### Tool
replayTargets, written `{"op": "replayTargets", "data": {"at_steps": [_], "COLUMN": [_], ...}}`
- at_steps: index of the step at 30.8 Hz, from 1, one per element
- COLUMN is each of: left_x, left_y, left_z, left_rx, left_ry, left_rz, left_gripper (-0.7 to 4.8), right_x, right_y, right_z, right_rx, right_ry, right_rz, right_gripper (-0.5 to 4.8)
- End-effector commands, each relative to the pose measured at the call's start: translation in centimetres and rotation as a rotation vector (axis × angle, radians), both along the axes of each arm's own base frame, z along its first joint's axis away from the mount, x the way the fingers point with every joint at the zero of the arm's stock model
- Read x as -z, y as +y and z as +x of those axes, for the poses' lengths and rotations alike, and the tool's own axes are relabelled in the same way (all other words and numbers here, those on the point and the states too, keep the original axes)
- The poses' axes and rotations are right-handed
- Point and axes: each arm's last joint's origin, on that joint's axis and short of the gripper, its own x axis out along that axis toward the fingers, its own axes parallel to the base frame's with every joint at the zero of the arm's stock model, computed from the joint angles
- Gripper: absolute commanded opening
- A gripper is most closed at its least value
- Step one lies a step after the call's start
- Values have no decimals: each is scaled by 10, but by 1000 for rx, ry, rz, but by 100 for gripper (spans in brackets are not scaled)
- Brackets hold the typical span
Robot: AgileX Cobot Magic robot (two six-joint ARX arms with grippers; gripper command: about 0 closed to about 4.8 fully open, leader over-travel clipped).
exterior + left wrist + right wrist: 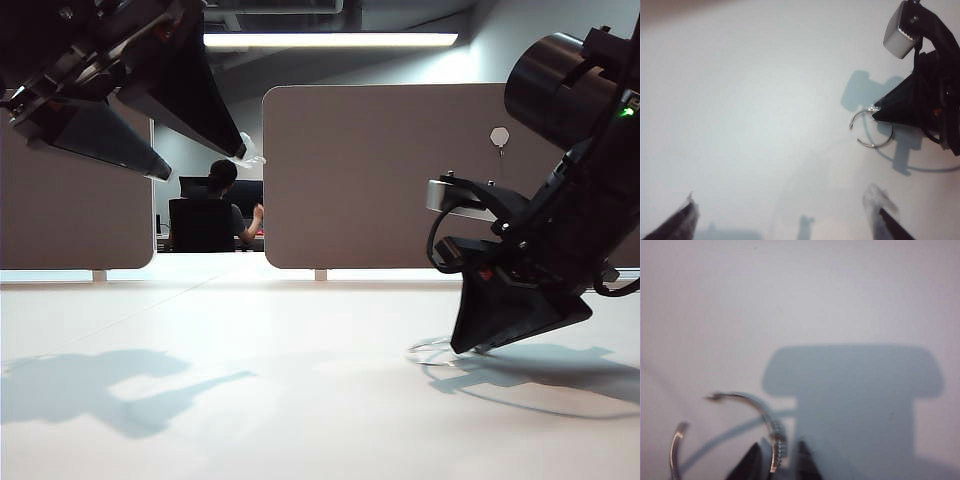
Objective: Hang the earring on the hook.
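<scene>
The earring (870,146), a thin silver wire hoop, lies on the white table with one side of it between the tips of my right gripper (778,455). In the right wrist view the hoop's wire (771,427) runs straight into the narrow gap between the two dark fingers, which have closed in on it. In the exterior view that gripper (470,347) points down onto the table at the right, with the hoop (430,348) showing beside its tip. The hook (499,136), a small pale hexagon with a thin prong, is on the partition above. My left gripper (203,165) hangs open and empty, high at the left.
A pale partition panel (370,180) stands along the table's far edge, with a second panel (70,220) at the left. Through the gap between them a seated person (220,205) shows in the background. The arms cast shadows on the white table (250,340).
</scene>
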Motion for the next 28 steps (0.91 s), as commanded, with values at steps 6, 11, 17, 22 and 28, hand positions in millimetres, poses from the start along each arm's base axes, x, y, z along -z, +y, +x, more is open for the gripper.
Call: {"op": "replayTargets", "data": {"at_steps": [6, 11, 17, 22, 28], "left_x": [-3, -3, -3, -3, -9], "left_y": [0, 0, 0, 0, -1], "left_z": [0, 0, 1, 1, 3], "left_rx": [-1, -1, -5, -17, -36], "left_ry": [-16, -16, -17, -24, -87], "left_rz": [-7, -7, -5, -1, -16], "left_gripper": [479, 479, 479, 479, 479], "right_x": [32, 32, 25, -3, -76], "right_y": [-13, -13, -8, 2, 14], "right_z": [-32, -31, -22, -3, 23], "right_rx": [-11, -13, -28, -39, -66], "right_ry": [339, 327, 255, 125, -186], "right_rz": [-142, -142, -110, -52, 56], "right_gripper": [123, -3, -3, -3, -3]}}
